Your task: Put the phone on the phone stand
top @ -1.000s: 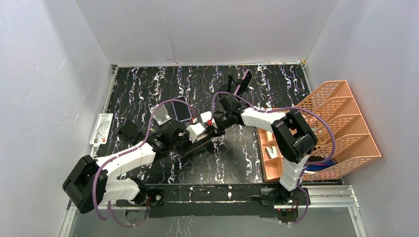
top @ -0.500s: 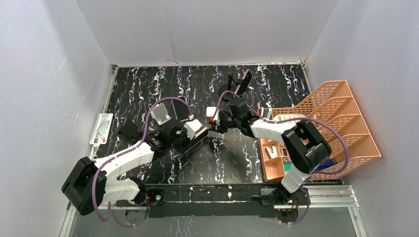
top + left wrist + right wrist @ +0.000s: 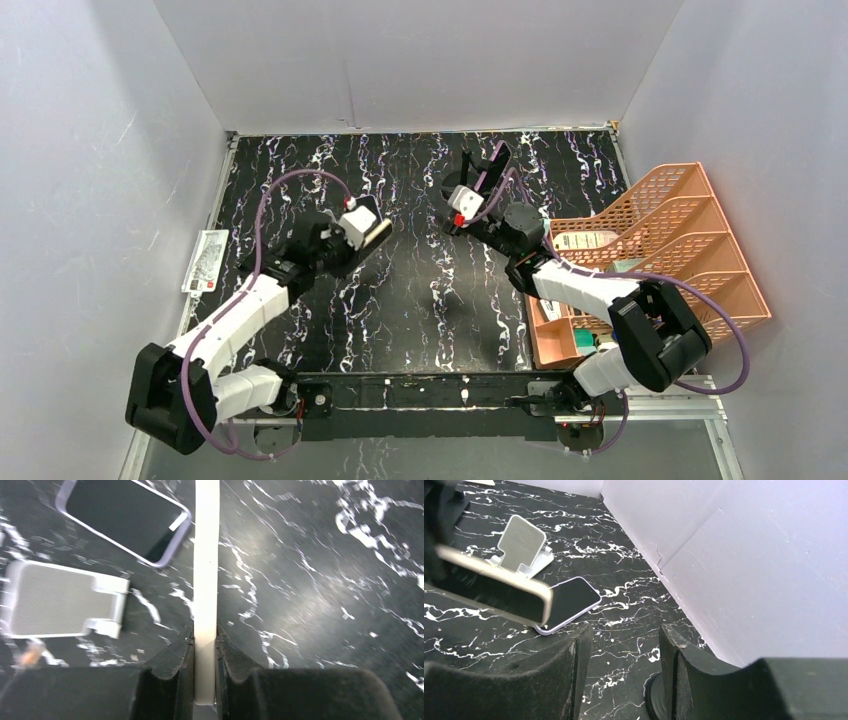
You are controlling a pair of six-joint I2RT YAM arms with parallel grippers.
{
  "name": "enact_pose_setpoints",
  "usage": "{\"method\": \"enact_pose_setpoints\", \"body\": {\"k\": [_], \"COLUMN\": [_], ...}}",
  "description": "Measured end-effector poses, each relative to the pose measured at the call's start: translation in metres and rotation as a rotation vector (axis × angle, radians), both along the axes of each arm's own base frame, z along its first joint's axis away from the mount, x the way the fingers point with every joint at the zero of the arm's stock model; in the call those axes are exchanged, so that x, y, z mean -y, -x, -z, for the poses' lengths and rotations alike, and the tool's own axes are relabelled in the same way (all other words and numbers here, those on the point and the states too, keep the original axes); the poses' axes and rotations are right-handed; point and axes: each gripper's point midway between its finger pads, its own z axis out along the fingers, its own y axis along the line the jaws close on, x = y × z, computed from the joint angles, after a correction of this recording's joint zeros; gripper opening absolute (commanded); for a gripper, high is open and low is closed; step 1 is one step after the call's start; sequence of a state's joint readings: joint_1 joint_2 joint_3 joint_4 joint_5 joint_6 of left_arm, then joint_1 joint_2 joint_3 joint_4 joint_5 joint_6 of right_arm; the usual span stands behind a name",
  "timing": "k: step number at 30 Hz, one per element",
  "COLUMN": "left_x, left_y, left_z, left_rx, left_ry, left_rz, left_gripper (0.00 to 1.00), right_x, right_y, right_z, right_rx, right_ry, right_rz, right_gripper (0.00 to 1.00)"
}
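The cream-edged phone (image 3: 206, 570) is off the table, pinched edge-on by the left gripper (image 3: 205, 639), whose fingers press against its two faces. Its long side runs away from the wrist camera. Under it, on the black marbled table (image 3: 420, 300), stands the white phone stand (image 3: 60, 600) (grey pad showing). Just beside the stand a purple phone (image 3: 125, 517) lies flat, screen up, apart from both the stand and the held phone. The right gripper (image 3: 624, 645) hangs well apart, toward the back of the table, its jaws spread around air. An orange file rack (image 3: 680, 250) sits at the table's right edge.
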State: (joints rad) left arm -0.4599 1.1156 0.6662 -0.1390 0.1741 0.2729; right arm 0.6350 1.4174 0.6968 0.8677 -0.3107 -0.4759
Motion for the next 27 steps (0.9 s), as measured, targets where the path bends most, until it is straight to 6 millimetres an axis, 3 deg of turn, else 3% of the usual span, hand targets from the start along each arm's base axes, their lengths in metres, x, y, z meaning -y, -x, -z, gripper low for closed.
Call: {"method": "enact_pose_setpoints", "body": {"k": [4, 8, 20, 27], "left_x": [-0.02, -0.031, -0.058, -0.099], "left_y": [-0.035, -0.054, -0.073, -0.077], "left_z": [-0.039, -0.059, -0.064, -0.063], "left_rx": [0.115, 0.139, -0.069, -0.121], "left_ry": [-0.018, -0.01, 0.072, 0.128], "left_rz": [-0.037, -0.04, 0.074, 0.036], "left_gripper": [0.0, 0.0, 0.0, 0.0], "right_x": [0.001, -0.001, -0.027, -0.039], "right_y": [0.005, 0.012, 0.051, 0.069], "right_z": [0.003, 0.009, 0.001, 0.005], "right_rx": [-0.011, -0.031, -0.004, 0.007], "right_ry": [-0.03, -0.037, -0.059, -0.051], "right_rz": [-0.004, -0.017, -0.126, -0.171], "right_gripper": [0.6, 0.6, 0.6, 0.6]}}
